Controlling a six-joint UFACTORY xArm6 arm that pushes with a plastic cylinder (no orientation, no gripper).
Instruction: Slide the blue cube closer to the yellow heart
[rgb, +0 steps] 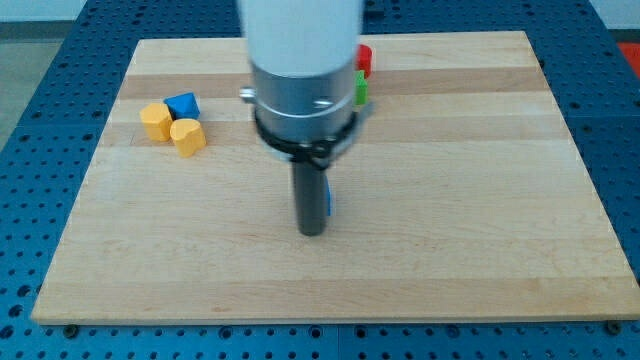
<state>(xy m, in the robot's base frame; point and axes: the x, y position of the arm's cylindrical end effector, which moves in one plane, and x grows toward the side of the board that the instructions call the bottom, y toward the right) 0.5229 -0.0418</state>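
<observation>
The blue cube (327, 199) lies near the board's middle, mostly hidden behind my rod; only a sliver shows on the rod's right side. My tip (312, 232) rests on the board just left of and below the cube, touching or almost touching it. The yellow heart (187, 136) sits at the view's upper left, far to the left of the cube. A yellow block (155, 121) and a small blue block (182, 105) are pressed against the heart.
A red cylinder (364, 59) and a green block (359, 90) peek out to the right of the arm near the view's top; other blocks there are hidden behind the arm. The wooden board (480, 250) sits on a blue perforated table.
</observation>
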